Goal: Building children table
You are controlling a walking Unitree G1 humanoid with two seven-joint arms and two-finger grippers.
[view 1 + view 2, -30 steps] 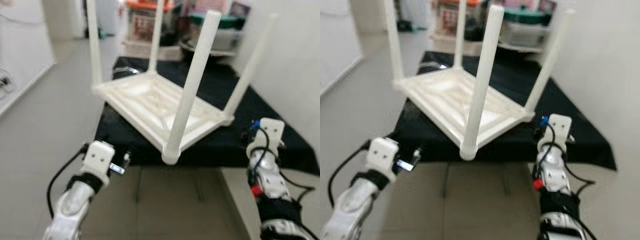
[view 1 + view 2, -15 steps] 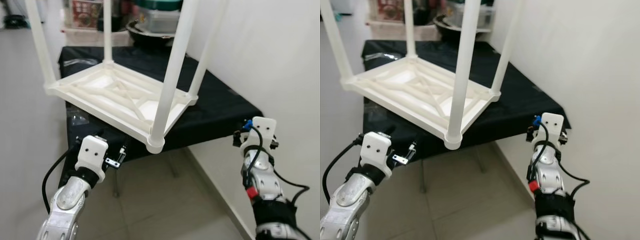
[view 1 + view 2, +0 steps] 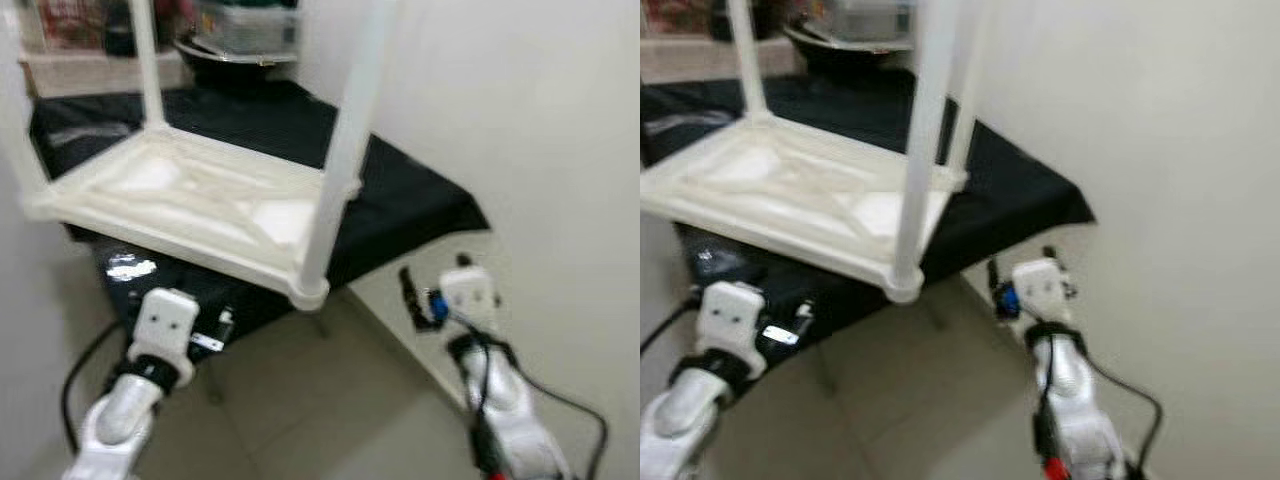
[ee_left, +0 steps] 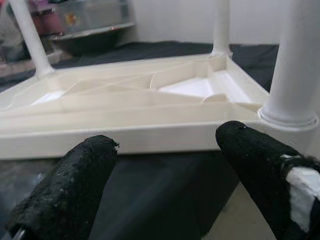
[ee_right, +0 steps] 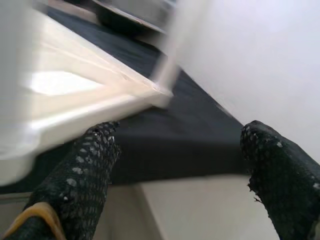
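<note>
The white children's table (image 3: 190, 205) lies upside down on a black-covered table (image 3: 410, 205), its legs pointing up; the near leg (image 3: 335, 180) rises from the front corner. My left gripper (image 4: 167, 140) is open just below and in front of the white frame's front edge, with the near leg's base by one finger (image 4: 265, 170). My right gripper (image 5: 180, 137) is open too, low beside the black table's right corner (image 3: 415, 300), close to the wall. Nothing is between either pair of fingers.
A white wall (image 3: 540, 130) runs close along the right. A pale tiled floor (image 3: 310, 400) lies below the arms. A dark bowl and storage boxes (image 3: 225, 45) stand beyond the black table's far end.
The camera has swung, shifting and blurring the whole scene. My right gripper has come in leftward, nearer the table's front corner. The left gripper keeps its place under the front edge.
</note>
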